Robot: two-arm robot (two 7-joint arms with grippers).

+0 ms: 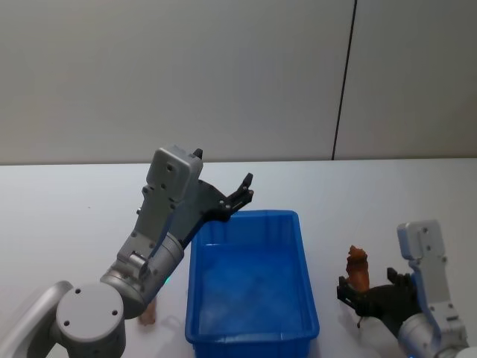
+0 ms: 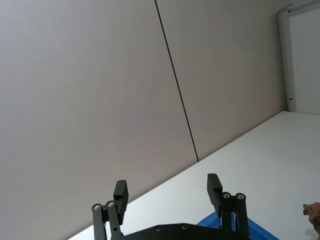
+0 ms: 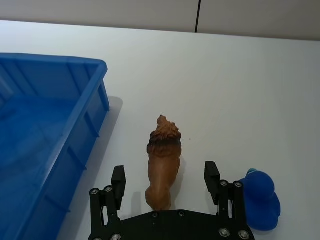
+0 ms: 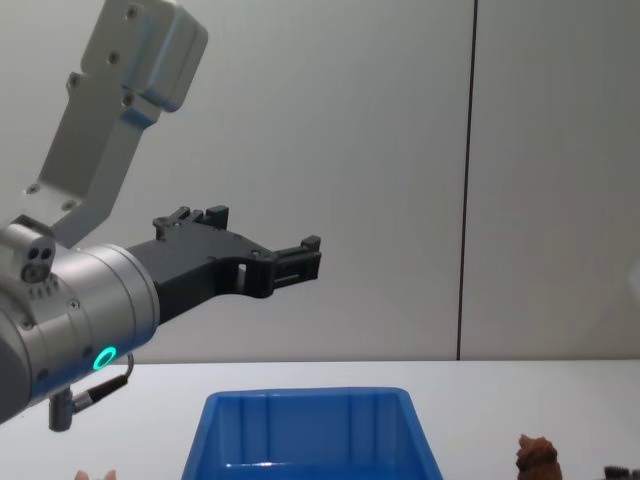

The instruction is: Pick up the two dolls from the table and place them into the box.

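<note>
Fingers of my right gripper straddle, released, the reddish-brown doll beside the box; I centre, then clench. Left gripper hangs released above the box.

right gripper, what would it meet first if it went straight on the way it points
Likely the brown doll, which is between the right gripper's open fingers; past it, bare table.

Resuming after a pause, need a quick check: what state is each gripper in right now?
Left gripper: open, empty, up in the air.
Right gripper: open, straddling the reddish-brown doll on the table, not clamped.
</note>
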